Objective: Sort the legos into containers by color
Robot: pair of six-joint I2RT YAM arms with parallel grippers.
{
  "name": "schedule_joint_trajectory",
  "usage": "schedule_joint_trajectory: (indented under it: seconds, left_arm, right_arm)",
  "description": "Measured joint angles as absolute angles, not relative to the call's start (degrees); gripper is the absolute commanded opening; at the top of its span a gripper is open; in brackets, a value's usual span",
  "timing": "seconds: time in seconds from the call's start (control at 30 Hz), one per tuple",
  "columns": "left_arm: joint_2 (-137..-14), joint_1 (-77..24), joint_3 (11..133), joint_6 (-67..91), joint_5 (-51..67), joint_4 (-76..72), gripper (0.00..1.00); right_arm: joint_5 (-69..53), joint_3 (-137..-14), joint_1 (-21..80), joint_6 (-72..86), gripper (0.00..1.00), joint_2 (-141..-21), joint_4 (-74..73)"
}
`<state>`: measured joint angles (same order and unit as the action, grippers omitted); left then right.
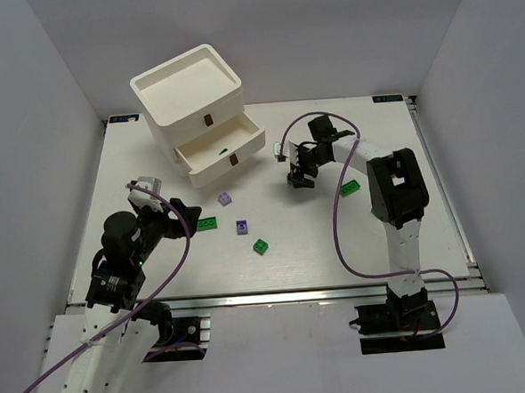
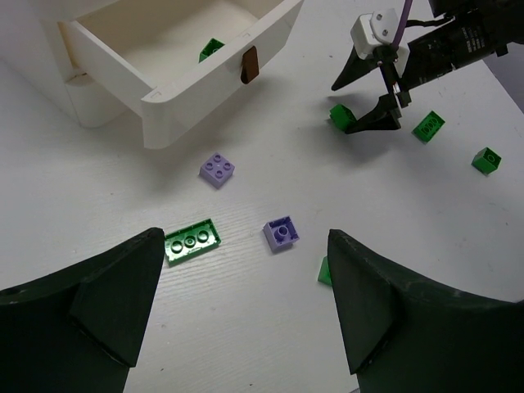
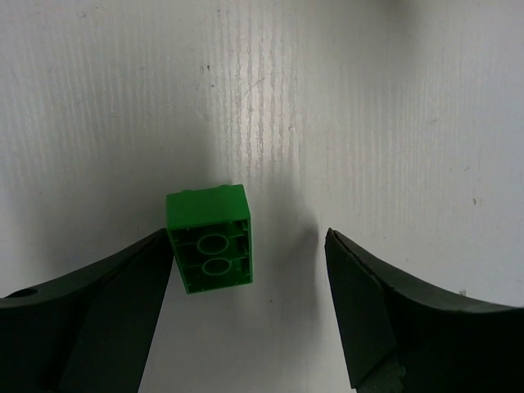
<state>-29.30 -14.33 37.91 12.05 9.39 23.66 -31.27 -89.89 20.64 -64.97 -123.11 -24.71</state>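
Green lego (image 3: 209, 237), hollow side showing, lies between the parted fingers of the right gripper (image 1: 297, 180), touching one, placed for a pinch; the left gripper (image 2: 246, 246), likewise spread and empty, hovers short of other legos (image 2: 282, 233).

White-and-black left arm (image 1: 118, 239) and right arm (image 1: 396, 197), purple cables (image 1: 336, 219), matte black claw fingers (image 2: 393, 303)

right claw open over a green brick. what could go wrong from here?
1. The green brick lies well off-centre in the open right claw, hollow underside toward the wrist camera; closing may shove or tip it instead of pinching it.
2. The open drawer has a raised front wall; a short release could bounce the brick back onto the table.
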Motion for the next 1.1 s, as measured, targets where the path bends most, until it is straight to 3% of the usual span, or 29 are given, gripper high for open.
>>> schedule_joint_trajectory:
  seconds: [0.17, 0.3, 0.4, 0.5, 0.6, 0.9, 1.1]
  left_arm:
    - [-29.3, -14.3, 37.9, 12.1, 9.4, 23.7, 0.90]
    - [-29.4, -14.3, 37.9, 12.1, 9.4, 23.8, 0.90]
    - [-29.4, -14.3, 37.9, 12.1, 9.4, 24.0, 0.90]
    - [-29.4, -14.3, 37.9, 12.1, 9.4, 24.0, 0.91]
    - [-29.4, -14.3, 37.9, 12.1, 9.4, 24.0, 0.91]
    - [-30.4, -14.3, 37.9, 12.1, 9.4, 24.0, 0.91]
    - [-32.1, -14.3, 37.9, 12.1, 9.2, 24.2, 0.91]
  right_arm:
    - [-32.0, -91.0, 20.6, -65.7, 0.63, -123.8, -27.2]
    - [-33.3, -91.8, 20.6, -66.8, 0.31, -124.2, -29.2]
    - [-34.6, -92.1, 20.6, -67.5, 0.16, -124.2, -31.3]
    - [-35.9, -92.0, 20.6, -68.2, 0.07, -124.0, -33.6]
    - [-37.5, -90.4, 20.9, -67.8, 0.02, -121.1, -35.9]
    - [-38.3, -90.3, 29.7, -52.7, 0.04, -101.2, -30.5]
    - [-30.2, -105.3, 38.8, -42.3, 0.04, -109.0, -22.4]
